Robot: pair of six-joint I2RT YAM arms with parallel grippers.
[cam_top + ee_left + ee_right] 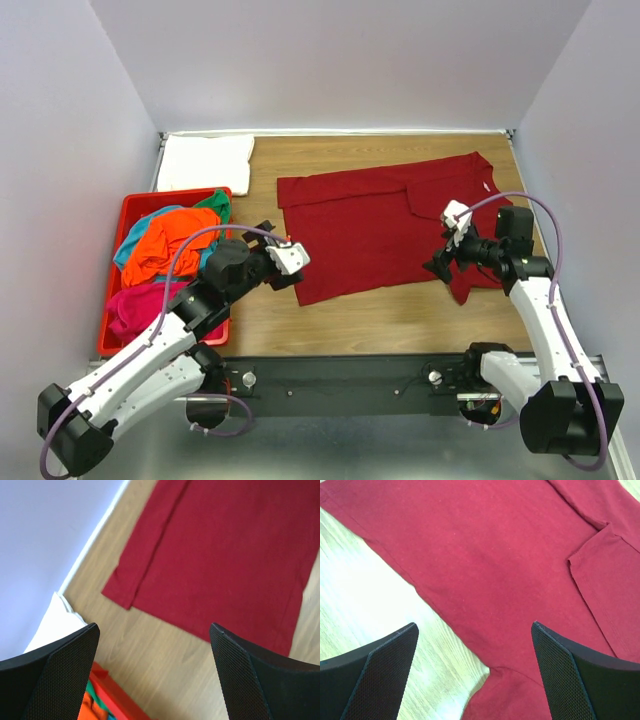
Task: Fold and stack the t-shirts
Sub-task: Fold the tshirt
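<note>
We see the dark red t-shirt (380,225) lying left-to-right, its near edge below left gripper (154,628) and right gripper (474,625), both spread, empty

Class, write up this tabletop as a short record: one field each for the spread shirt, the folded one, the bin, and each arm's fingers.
Spread shirt: dark red t-shirt, flat on the table, far edge folded in
Folded shirt: white t-shirt, far-left corner
Bin: red bin at left, holding orange shirt, pink shirt, teal shirt, green shirt
Left fingers: open, empty, by the dark red t-shirt's near-left corner
Right fingers: open, empty, above its right end
</note>
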